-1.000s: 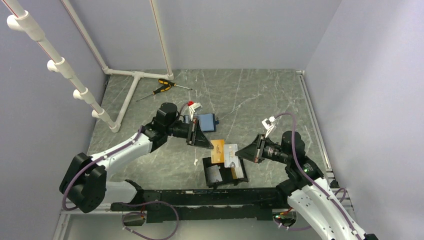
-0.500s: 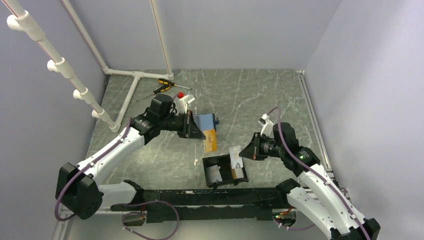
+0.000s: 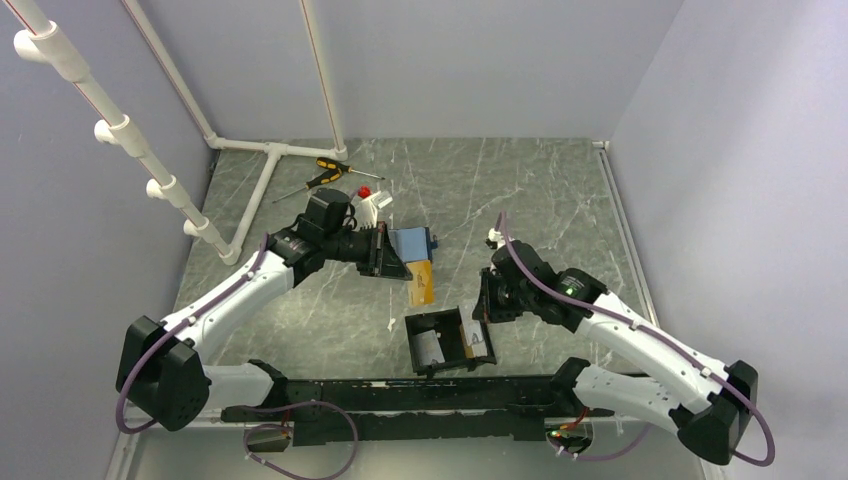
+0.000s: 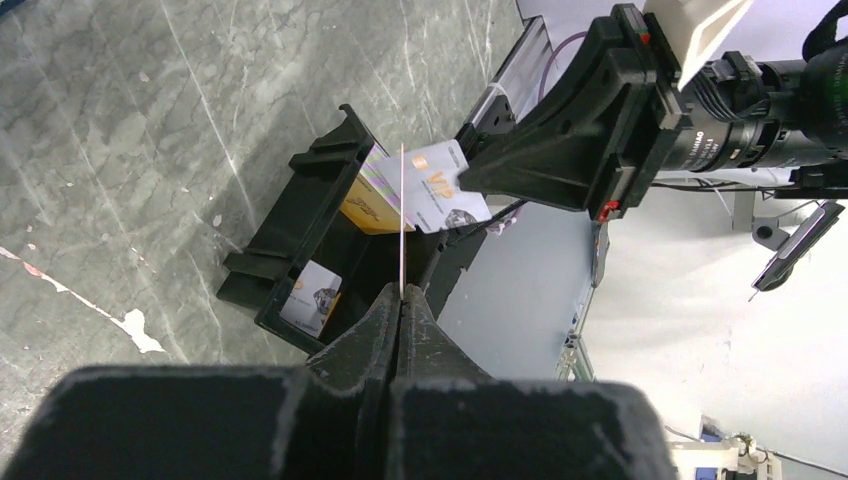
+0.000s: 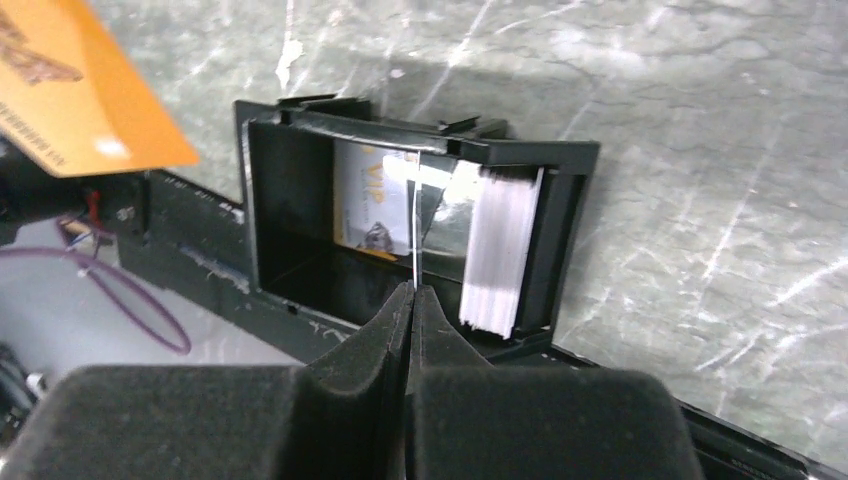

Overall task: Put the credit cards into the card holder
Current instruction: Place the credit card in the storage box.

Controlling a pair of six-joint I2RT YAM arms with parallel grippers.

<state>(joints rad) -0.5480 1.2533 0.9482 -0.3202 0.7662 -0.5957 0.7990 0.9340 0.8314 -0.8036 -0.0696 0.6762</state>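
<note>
**Hidden or unclear**
- The left pincer (image 4: 402,297) is clamped shut on the orange card (image 3: 422,283). From its own wrist the card shows only as a thin edge-on line.
- The right pincer (image 5: 412,292) is clamped shut on the pale card (image 4: 440,195), which is marked "VIP". It is likewise seen edge-on from its own wrist.
- From above, the right fingertips are masked by the wrist body.
- A small red-and-white object (image 3: 367,194) behind the left wrist cannot be identified.
- The blue wallet (image 3: 412,242) is partly covered by the left pincer.
- The finer print on the cards inside the holder is too small to read.

**Surface and room**
- The table (image 3: 530,200) is dark grey-green, marbled and streaked with pale veins. A white chipped mark (image 4: 135,328) is seen beside the holder.
- The walls (image 3: 450,60) are plain pale lilac.
- A white pipe frame (image 3: 262,170) is set at the far left corner.
- A screwdriver (image 3: 326,173) with a yellow-and-black handle is laid just beside the frame.

**Containers and contents**
- The card holder (image 5: 420,140) is a black, open-topped tray. It is placed close to the table's near edge, between the two pincers.
- A white stack (image 5: 498,250) stands on edge against one end wall.
- An orange-faced card (image 4: 360,207) is seen inside, under the pale card.
- A printed card (image 4: 312,293) is seen in the end nearer the left arm. Whether it lies flat or leans cannot be told.
- The pale card is held over the open top. Contact with the inside cannot be told.
- The orange card is held above the table just beyond the holder, apart from it.
</note>
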